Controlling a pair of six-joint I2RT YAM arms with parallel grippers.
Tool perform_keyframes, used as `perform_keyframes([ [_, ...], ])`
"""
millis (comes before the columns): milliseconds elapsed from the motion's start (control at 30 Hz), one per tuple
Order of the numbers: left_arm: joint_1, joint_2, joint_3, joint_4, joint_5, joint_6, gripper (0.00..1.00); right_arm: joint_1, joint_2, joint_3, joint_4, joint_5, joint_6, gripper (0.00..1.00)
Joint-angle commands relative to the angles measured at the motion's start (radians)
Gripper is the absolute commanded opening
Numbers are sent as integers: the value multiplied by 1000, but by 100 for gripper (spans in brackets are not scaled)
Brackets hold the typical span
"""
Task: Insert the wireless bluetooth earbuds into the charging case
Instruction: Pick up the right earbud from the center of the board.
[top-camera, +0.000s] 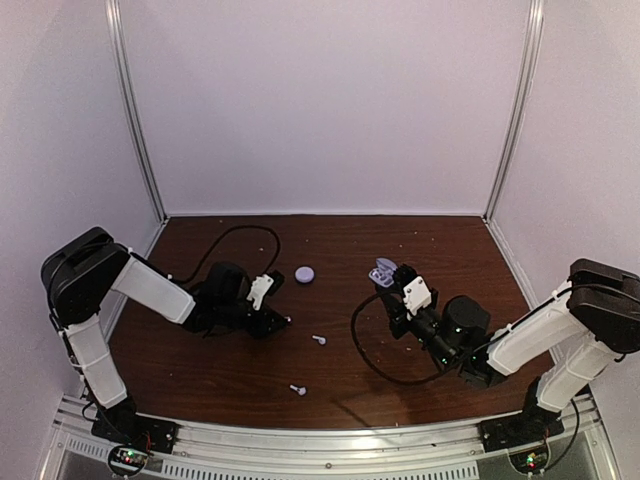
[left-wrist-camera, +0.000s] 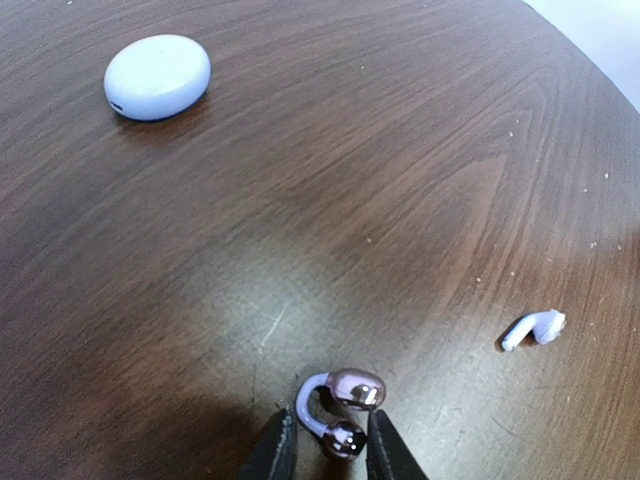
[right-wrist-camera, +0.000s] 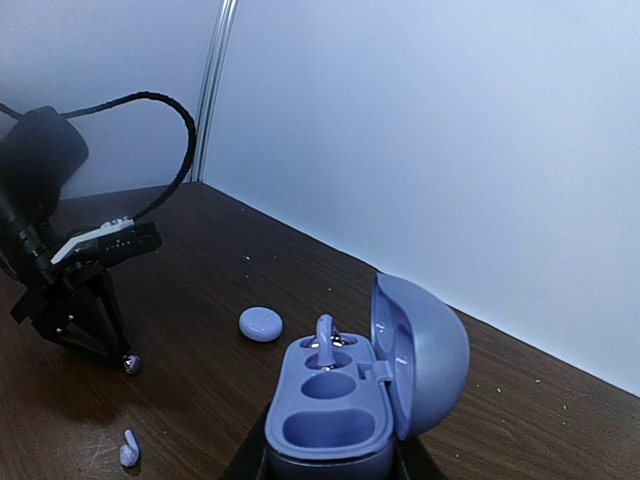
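Observation:
A purple clip-style earbud (left-wrist-camera: 357, 387) with two shiny ends lies on the wooden table (left-wrist-camera: 380, 180). My left gripper (left-wrist-camera: 325, 445) is down at the table, and its black fingers are closing on the earbud's lower end. In the right wrist view the same earbud (right-wrist-camera: 131, 364) shows at the tip of my left gripper (top-camera: 288, 320). My right gripper (right-wrist-camera: 330, 465) is shut on the base of the open blue charging case (right-wrist-camera: 340, 400), lid up. One purple earbud (right-wrist-camera: 325, 340) sits in its far slot; the near slots are bare. From above, the case (top-camera: 382, 270) is at centre right.
A shut round pale-blue case (top-camera: 304, 273) (left-wrist-camera: 157, 76) lies behind the left gripper. Two small whitish stem earbuds lie loose, one (top-camera: 318, 340) (left-wrist-camera: 533, 328) mid-table and one (top-camera: 297, 389) nearer the front edge. White walls enclose the table.

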Motion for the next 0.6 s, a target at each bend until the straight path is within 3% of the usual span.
perform_keyframes([
  [0, 7, 29, 26, -5, 11, 34, 25, -6, -17, -6, 17, -5, 13, 0],
  [567, -43, 12, 65, -119, -181, 82, 9, -6, -9, -2, 16, -5, 15, 0],
])
